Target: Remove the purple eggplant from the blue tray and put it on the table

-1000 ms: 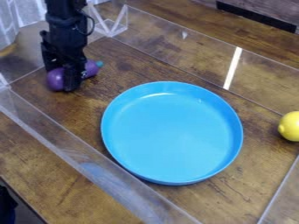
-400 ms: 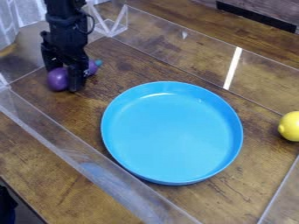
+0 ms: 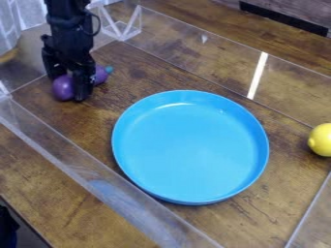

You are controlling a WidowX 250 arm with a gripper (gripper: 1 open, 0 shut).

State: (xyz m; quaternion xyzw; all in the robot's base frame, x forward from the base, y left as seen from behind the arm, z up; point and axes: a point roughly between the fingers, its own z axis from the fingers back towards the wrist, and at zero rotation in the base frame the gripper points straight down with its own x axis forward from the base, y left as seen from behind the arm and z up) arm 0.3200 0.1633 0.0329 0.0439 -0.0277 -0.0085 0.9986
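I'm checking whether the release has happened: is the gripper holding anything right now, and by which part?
Nothing is held. The gripper stands open over the purple eggplant, which lies on the table, outside the blue tray.

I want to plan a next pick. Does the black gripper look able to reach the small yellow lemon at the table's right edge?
Probably yes. The yellow lemon lies alone on the wooden table, with nothing above it. The open black gripper would only have to pass over the shallow round blue tray.

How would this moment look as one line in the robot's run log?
gripper: open, over purple eggplant | eggplant: on table, outside blue tray | tray: empty | lemon: right edge
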